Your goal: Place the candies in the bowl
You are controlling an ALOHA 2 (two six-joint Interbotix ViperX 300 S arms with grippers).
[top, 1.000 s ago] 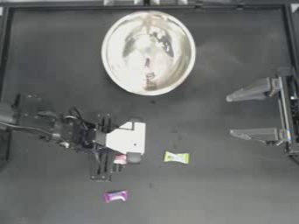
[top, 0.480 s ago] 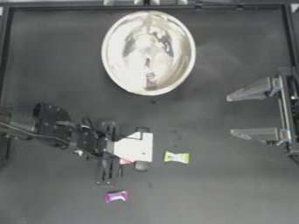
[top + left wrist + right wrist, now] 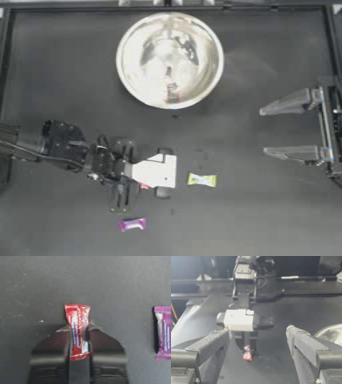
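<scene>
This looks like a robotics lab bench: a dark table [image 3: 267,220] framed by a raised metal rail [image 3: 167,7], and cabling [image 3: 271,278] and arm mounts at the far side, probably fixed rig hardware.

Left pincer [image 3: 79,331] has closed on the red candy [image 3: 77,331]

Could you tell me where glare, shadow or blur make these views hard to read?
Top view: the bowl glares with reflections, hiding anything inside. Left wrist view: the red candy between the left gripper jaws is readable, the purple candy soft-edged. Right wrist view: the right gripper jaws are blurred up close.
</scene>
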